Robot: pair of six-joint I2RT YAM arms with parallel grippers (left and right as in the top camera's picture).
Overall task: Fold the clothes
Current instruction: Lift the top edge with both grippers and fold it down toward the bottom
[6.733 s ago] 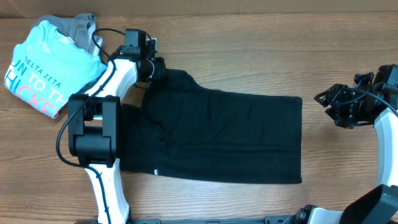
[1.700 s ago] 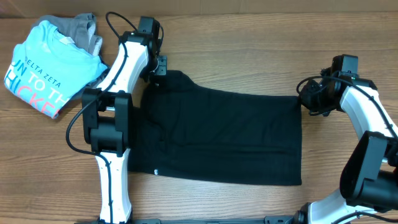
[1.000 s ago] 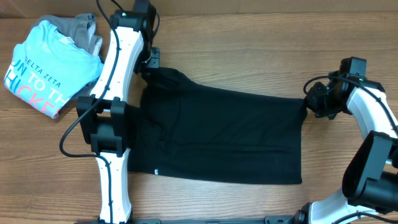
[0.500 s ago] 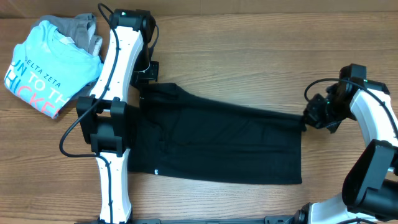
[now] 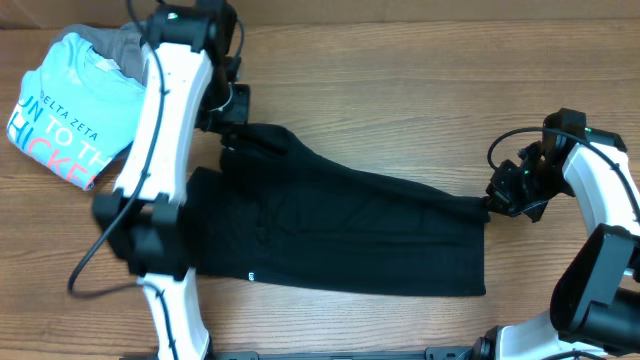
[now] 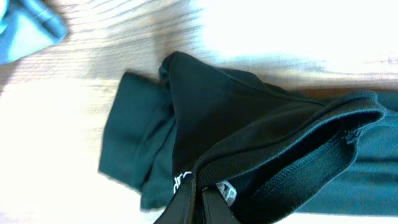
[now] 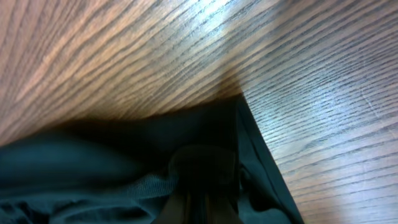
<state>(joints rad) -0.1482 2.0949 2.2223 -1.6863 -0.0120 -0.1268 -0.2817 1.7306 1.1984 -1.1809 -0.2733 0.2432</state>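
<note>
White-armed left gripper (image 5: 232, 130) reaching far-left, pinching black T-shirt (image 5: 350, 235) collar | right gripper (image 5: 497, 200) reaching far-right, pinching hem corner | fabric sagging creased

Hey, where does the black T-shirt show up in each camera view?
Overhead: the black T-shirt lies spread across the middle of the picture.
Left wrist: it fills the centre and right, hemmed edge at the bottom.
Right wrist: it covers the lower left, one corner near centre.
Shared landmark: the wood-grain table.
</note>
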